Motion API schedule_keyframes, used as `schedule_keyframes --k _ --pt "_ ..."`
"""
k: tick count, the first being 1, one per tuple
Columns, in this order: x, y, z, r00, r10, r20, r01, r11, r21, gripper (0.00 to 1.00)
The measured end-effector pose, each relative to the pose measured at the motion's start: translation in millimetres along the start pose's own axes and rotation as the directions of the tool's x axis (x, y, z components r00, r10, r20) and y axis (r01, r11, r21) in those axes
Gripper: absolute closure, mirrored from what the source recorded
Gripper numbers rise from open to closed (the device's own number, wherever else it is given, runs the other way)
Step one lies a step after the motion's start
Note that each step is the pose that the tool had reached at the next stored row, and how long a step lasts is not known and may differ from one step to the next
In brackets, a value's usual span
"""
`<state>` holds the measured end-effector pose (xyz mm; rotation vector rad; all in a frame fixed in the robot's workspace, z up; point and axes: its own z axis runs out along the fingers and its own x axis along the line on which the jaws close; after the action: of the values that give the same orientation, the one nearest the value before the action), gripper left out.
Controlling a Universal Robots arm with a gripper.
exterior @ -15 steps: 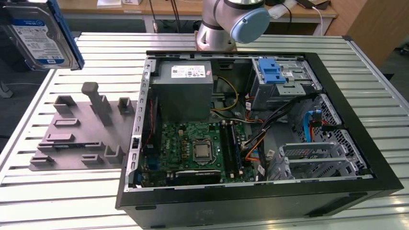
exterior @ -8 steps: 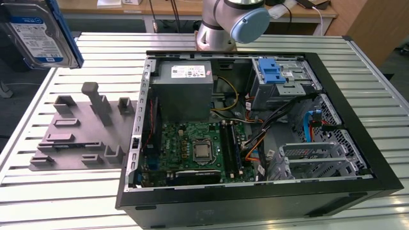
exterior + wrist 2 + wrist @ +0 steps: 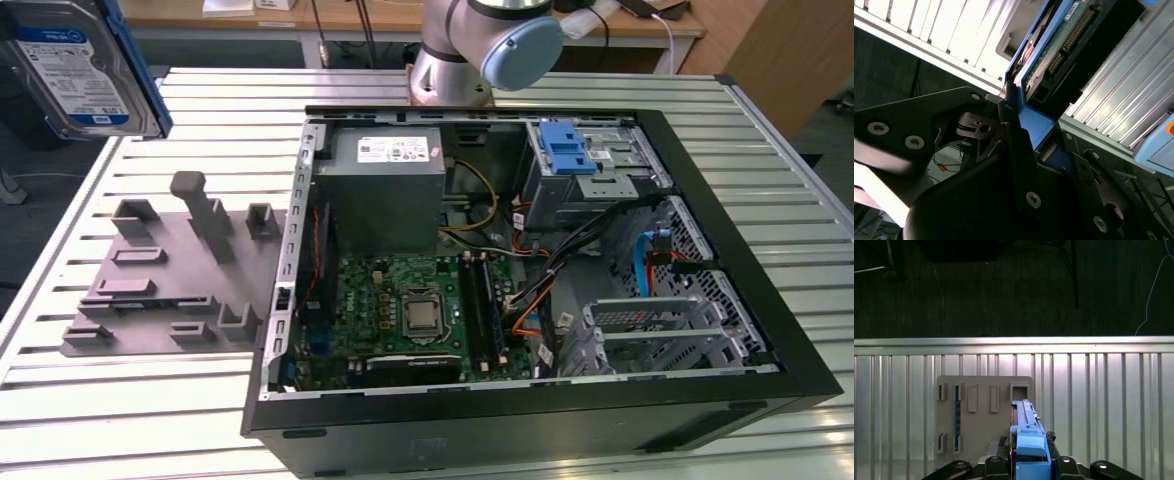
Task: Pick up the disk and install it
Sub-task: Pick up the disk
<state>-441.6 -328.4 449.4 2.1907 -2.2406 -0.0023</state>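
disk (image 3: pixel 74 65) over holder plate (image 3: pixel 140 295), computer case (image 3: pixel 534 425) beside

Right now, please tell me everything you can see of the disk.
The disk is a flat silver hard drive with a white-and-blue label, clipped in a blue plastic frame. It is held upright at the exterior view's top left. In the second wrist view its green circuit board shows, and the gripper grips the frame.

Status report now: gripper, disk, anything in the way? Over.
Gripper shut on disk, by its blue carrier. Disk in the air, off the gray fixture. Open computer case at exterior view's right.
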Motion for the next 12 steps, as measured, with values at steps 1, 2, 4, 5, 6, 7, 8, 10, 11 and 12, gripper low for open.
schedule_keyframes --k 1,2,4,5,6,7,8,10,11,12 --pt "0.0 0.0 -0.8 1.0000 0.000 0.0000 0.000 1.0000 0.0000 0.64" --pt "0.0 0.0 -1.5 1.0000 0.000 0.0000 0.000 1.0000 0.0000 0.64" --pt "0.0 0.0 -3.1 1.0000 0.000 0.0000 0.000 1.0000 0.0000 0.64" --pt "0.0 0.1 -5.6 1.0000 0.000 0.0000 0.000 1.0000 0.0000 0.64" --pt "0.0 0.0 -6.3 1.0000 0.000 0.0000 0.000 1.0000 0.0000 0.64" --pt "0.0 0.1 -7.6 1.0000 0.000 0.0000 0.000 1.0000 -0.0001 0.64" --pt "0.0 0.1 -8.3 1.0000 0.000 0.0000 0.000 1.0000 0.0000 0.64" --pt "0.0 0.1 -9.7 1.0000 0.000 0.0000 0.000 1.0000 0.0000 0.64" --pt "0.0 0.1 -10.4 1.0000 0.000 0.0000 0.000 1.0000 0.0000 0.64" --pt "0.0 0.1 -11.1 1.0000 0.000 0.0000 0.000 1.0000 0.0000 0.64"
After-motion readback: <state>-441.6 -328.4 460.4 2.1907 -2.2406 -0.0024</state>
